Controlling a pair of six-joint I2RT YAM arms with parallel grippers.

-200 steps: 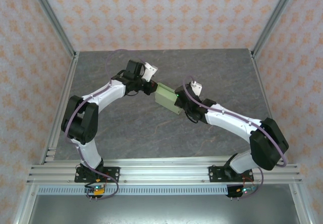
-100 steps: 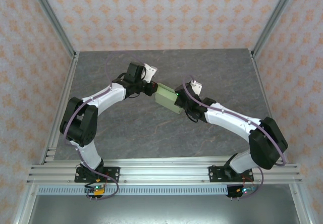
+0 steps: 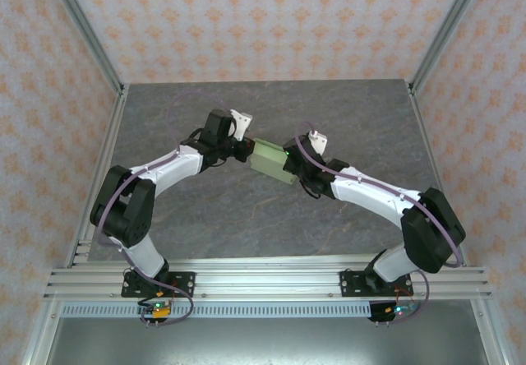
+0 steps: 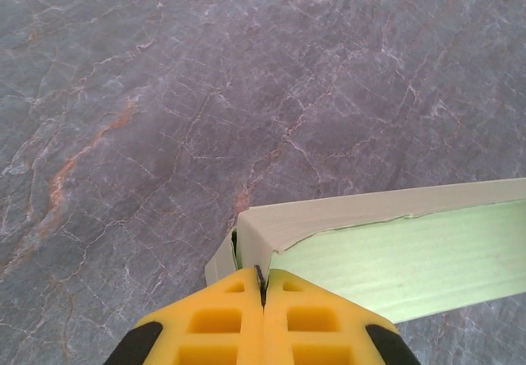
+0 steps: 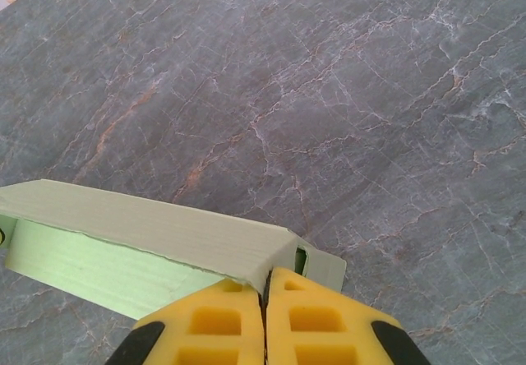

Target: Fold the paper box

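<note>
The paper box (image 3: 270, 161) is a pale green, flat rectangular box held between my two grippers over the middle of the grey table (image 3: 222, 217). My left gripper (image 3: 247, 150) is shut on the box's left end. In the left wrist view its yellow fingers (image 4: 222, 324) pinch a thin card edge, with the paper box (image 4: 403, 246) stretching off to the right. My right gripper (image 3: 291, 166) is shut on the opposite end. In the right wrist view the paper box (image 5: 140, 229) runs to the left of the right gripper (image 5: 265, 287), and a small flap (image 5: 322, 265) pokes out beside the fingertips.
Aluminium frame posts (image 3: 82, 44) and patterned walls (image 3: 263, 20) enclose the table on three sides. A metal rail (image 3: 263, 279) carries the arm bases along the near edge. Bare marbled tabletop lies all around the box.
Both arms have shifted slightly, keeping the box in about the same place. The left arm's elbow has swung down and outward. Both grips stay closed.
</note>
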